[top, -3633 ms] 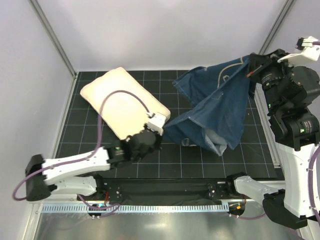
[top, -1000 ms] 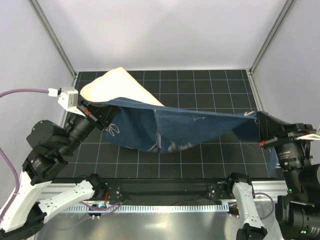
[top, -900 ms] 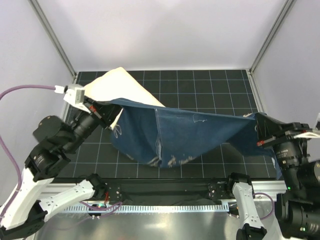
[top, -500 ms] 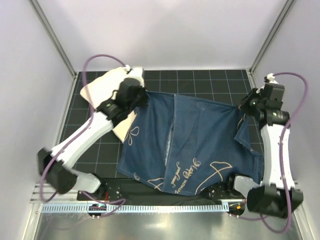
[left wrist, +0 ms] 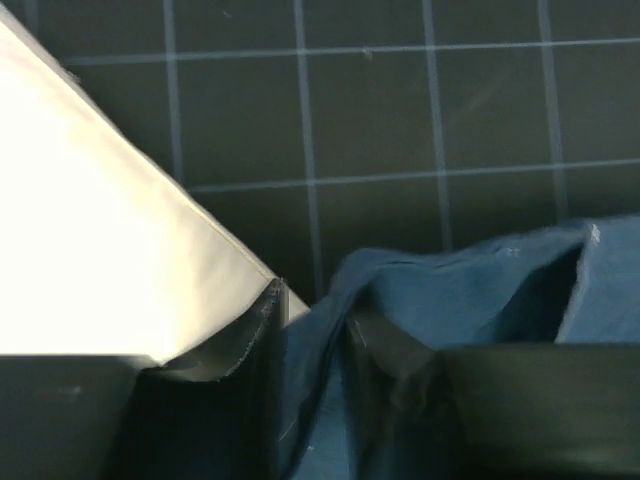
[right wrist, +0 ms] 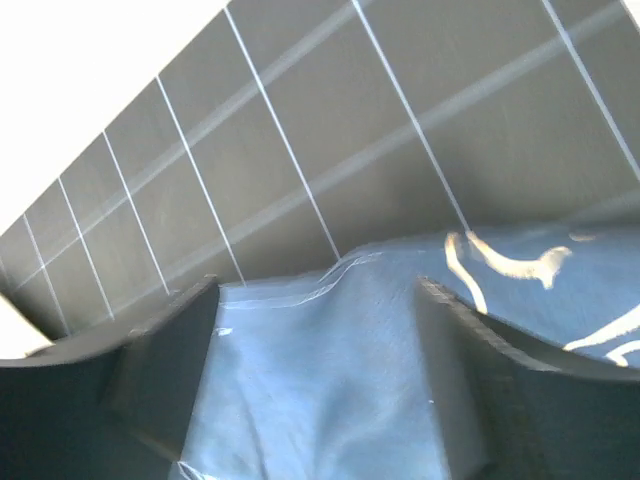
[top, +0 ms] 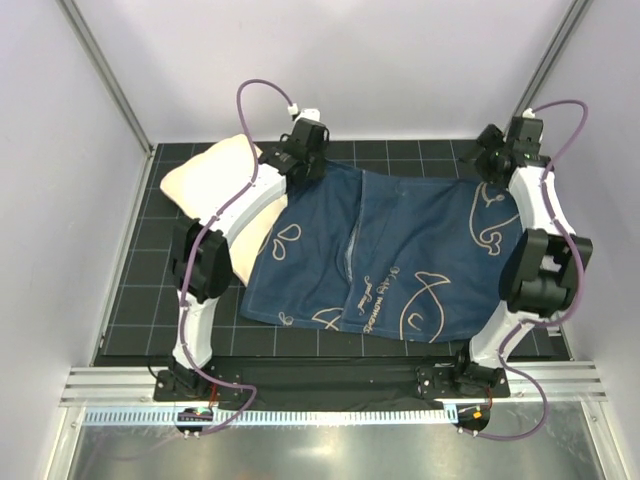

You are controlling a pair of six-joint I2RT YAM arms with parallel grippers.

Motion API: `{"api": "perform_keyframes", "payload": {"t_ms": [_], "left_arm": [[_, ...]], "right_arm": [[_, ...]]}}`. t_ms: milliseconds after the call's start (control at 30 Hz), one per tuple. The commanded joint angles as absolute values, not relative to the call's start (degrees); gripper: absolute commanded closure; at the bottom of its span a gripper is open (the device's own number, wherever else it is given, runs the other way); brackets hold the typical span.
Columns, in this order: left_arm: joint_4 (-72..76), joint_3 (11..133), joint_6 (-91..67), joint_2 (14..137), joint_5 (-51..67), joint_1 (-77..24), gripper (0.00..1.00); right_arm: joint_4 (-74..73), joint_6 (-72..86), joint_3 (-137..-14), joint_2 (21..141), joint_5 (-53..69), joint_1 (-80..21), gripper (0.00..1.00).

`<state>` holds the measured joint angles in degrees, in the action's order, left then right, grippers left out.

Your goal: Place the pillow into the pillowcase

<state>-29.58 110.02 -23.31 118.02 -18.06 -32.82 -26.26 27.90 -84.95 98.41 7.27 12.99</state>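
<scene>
Top view: I see the pillowcase (top: pixel 410 250) spread flat on the black grid mat (top: pixel 140 300). Its left edge overlaps the pillow (top: pixel 205 180), which sits far left, outside the case. The left gripper (top: pixel 292 162) is at the case's far-left corner and the right gripper (top: pixel 488 160) at the far-right one.
Left wrist: fingers (left wrist: pixel 235 400) opening, a fold of blue cloth loose between them, pillow just beside.
Right wrist: fingers spread wide over the cloth. I think they grip nothing, but contact is unclear.
</scene>
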Motion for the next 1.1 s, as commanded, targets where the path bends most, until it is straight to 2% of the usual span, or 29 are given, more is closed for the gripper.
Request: {"api": "perform_keyframes", "payload": {"t_ms": [0,100,267,467,600,633,767,867,1000,1033,1067], "left_arm": [[-34.53,116.36,-24.43,119.44,-22.67,-31.03,0.33],[-36.82,117.25,-24.43,118.57,-24.69,-30.15,0.12],[-37.79,111.81,-27.06,109.55,-20.93,-25.5,0.0],[-38.06,96.0,-31.97,96.87,-22.41,-17.6,0.0],[-34.9,82.29,-36.63,89.75,-15.94,-10.31,0.0],[-31.85,75.65,-37.17,87.21,-14.34,-9.07,0.0],[-23.59,62.62,-40.6,82.45,-10.64,-6.07,0.0],[-19.53,59.6,-42.71,84.27,-8.53,-5.71,0.0],[-18.37,61.78,-44.47,91.57,-5.19,-5.36,0.0],[-17.59,61.44,-45.6,92.54,-5.19,-5.27,0.04],[-15.92,60.74,-46.14,92.98,-5.53,-5.01,0.15]], "right_arm": [[-27.59,29.36,-96.21,102.82,6.49,13.27,0.11],[-25.25,28.83,-93.72,100.56,7.73,11.87,0.09],[-22.24,25.15,-85.18,90.12,11.59,6.61,0.09],[-18.9,23.82,-72.79,82.45,19.08,-3.58,0.09],[-14.78,25.22,-66.46,79.63,19.77,-10.89,0.09],[-13.72,25.31,-65.49,79.28,20.56,-13.94,0.09],[-11.87,25.58,-62.23,78.75,19.6,-21.78,0.08],[-11.16,25.14,-60.21,79.36,16.36,-27.93,0.06],[-7.93,25.4,-57.4,81.12,14.42,-32.69,0.06],[-7.65,25.57,-57.22,81.65,14.15,-33.13,0.06],[-7.12,25.66,-56.96,82.61,13.98,-34.09,0.06]]}}
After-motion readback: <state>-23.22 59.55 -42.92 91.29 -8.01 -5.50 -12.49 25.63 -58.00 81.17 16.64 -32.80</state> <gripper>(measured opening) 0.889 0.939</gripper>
